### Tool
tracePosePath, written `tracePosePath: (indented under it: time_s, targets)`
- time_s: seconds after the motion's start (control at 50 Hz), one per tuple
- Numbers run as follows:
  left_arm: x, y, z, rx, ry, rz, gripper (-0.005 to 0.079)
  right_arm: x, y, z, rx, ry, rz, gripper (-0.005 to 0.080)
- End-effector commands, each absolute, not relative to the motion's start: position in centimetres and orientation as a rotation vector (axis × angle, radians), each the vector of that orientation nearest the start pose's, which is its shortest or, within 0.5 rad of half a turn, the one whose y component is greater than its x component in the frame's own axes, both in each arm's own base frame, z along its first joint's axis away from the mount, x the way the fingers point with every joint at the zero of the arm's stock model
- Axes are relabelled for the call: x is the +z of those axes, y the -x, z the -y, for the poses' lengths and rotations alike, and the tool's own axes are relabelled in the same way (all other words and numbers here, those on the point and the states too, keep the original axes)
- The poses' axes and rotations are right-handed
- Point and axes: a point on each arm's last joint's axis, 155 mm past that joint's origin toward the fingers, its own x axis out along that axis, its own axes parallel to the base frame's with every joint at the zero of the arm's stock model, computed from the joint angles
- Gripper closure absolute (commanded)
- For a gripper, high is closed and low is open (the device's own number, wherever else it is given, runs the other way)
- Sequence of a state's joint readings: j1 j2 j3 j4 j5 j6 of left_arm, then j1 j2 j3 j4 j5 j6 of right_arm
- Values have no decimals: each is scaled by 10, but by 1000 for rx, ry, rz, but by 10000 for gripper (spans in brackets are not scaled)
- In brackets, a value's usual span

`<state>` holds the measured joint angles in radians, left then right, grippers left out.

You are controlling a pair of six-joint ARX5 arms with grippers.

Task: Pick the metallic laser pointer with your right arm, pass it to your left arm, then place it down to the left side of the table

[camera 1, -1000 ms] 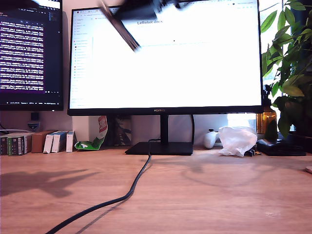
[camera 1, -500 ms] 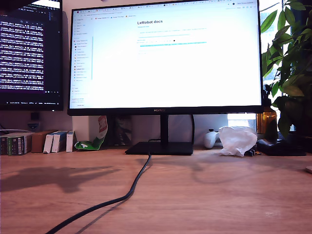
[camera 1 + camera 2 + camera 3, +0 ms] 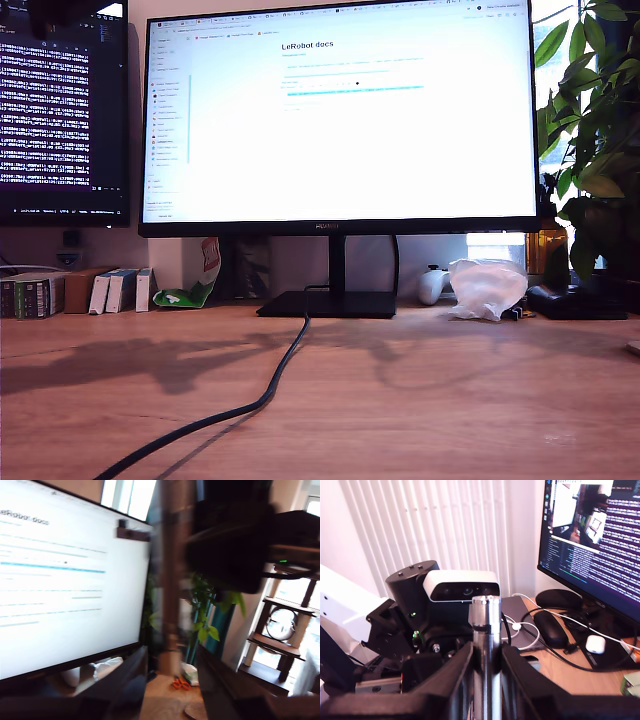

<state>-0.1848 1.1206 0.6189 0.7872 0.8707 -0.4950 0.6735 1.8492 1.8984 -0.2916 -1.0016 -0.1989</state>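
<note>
Silver metallic laser pointer upright, pinched in my second gripper, long axis along the fingers. My first gripper facing it, jaws parted around the blurred cylinder, contact unclear. Both high above the table.

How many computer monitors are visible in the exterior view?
2. The white-screen monitor fills the middle of the exterior view; the dark terminal monitor stands at that view's left edge, partly cut off. Others may be outside the frame.
</note>
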Motion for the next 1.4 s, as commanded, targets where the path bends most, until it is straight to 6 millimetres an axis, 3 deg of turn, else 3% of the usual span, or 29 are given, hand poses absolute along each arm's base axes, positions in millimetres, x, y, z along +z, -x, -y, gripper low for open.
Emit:
tracePosePath:
  time_s: [0.0,0.44,0.92,1.1,1.22,1.38]
  targets:
    - [333,-298,197,-1079,345,34,468,410,-270,-433,1726,102,-54,765]
    - [361,-289,198,-1121,344,117,479,410,-264,-436,1740,101,-57,765]
    - [360,-288,199,-1130,342,106,766,422,-260,-442,1745,111,21,765]
    - [358,-289,199,-1126,345,100,767,423,-254,-445,1757,113,33,760]
    - [357,-289,199,-1125,348,92,767,428,-256,-447,1744,119,68,678]
    - [357,-289,199,-1125,345,93,767,434,-261,-448,1716,113,89,474]
